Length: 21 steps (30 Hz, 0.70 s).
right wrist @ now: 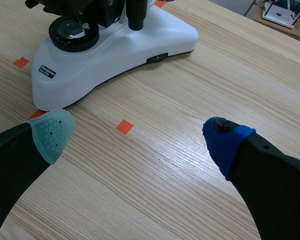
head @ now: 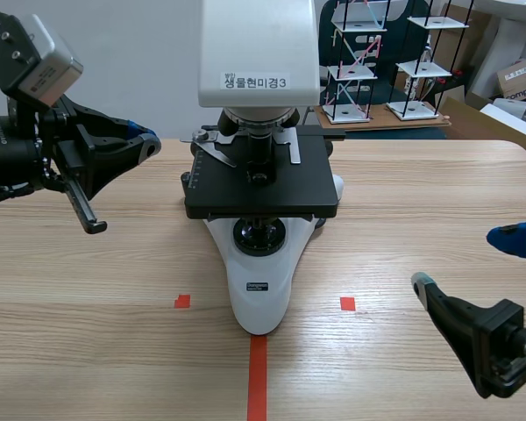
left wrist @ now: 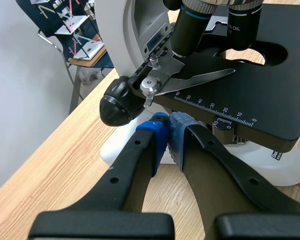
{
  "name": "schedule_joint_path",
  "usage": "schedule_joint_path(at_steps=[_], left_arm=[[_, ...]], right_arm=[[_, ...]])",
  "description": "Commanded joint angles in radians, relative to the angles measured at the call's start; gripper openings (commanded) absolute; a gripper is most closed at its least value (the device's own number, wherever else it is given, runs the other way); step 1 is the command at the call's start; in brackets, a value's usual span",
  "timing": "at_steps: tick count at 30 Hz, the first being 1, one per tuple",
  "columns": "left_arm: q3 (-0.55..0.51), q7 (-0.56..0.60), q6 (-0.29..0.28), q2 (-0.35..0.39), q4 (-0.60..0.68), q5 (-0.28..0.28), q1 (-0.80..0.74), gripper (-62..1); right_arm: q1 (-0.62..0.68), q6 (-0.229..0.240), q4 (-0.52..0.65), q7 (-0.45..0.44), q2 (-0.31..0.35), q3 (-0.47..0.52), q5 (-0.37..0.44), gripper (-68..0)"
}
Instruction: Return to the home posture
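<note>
Squarely at the middle of the wooden table [head: 88, 263]: a white compound microscope [head: 261, 281], narrow end of its base toward the robot, black stage [head: 261, 189] above. Off the stage's left edge, raised clear of the tabletop: the left gripper [head: 145, 142], pads pressed together on nothing, tips aimed at the microscope and just short of the black knurled knob [left wrist: 117, 104] below the silver stage clip [left wrist: 190, 80]. Low at the right, well apart from the base: the right gripper [head: 465, 260], fingers spread wide with only tabletop between them. Nothing held by either. Judged from this: probably a retreat for both, with the left the one to mind, being far nearer the instrument. Safest drawn straight back along its own fingers, away from knob and stage, before any swing sideways or down. For the right, open table all round, so little to foul.
</note>
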State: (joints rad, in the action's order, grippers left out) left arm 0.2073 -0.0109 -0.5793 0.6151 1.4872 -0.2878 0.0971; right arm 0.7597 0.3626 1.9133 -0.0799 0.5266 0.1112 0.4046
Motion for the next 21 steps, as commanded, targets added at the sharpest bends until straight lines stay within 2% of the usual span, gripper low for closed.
schedule_joint_path(at_steps=[1,3,8,12,18,21], left_arm=[[-0.006,0.013,0.000,-0.005,0.017,-0.007,0.002,-59.0],[-0.008,0.013,0.000,-0.004,0.017,-0.007,-0.004,-56.8],[-0.048,0.017,0.000,-0.002,0.035,-0.007,-0.072,-41.6],[-0.154,0.071,0.000,-0.002,0.090,-0.007,-0.196,-39.8],[-0.337,0.259,0.000,-0.010,0.183,-0.006,-0.438,-39.6],[-0.412,0.335,0.000,-0.040,0.225,-0.006,-0.562,-34.1]], right_arm=[[-0.009,0.000,0.009,-0.015,0.008,0.013,0.008,-11.3],[-0.009,0.000,0.009,-0.015,0.008,0.013,0.008,-11.3],[-0.009,0.000,0.009,-0.015,0.008,0.013,0.008,-11.3],[-0.009,0.000,0.009,-0.015,0.008,0.013,0.008,-11.3],[-0.009,0.000,0.009,-0.015,0.008,0.013,0.008,-11.3],[-0.009,0.000,0.009,-0.015,0.008,0.013,0.008,-11.3]])
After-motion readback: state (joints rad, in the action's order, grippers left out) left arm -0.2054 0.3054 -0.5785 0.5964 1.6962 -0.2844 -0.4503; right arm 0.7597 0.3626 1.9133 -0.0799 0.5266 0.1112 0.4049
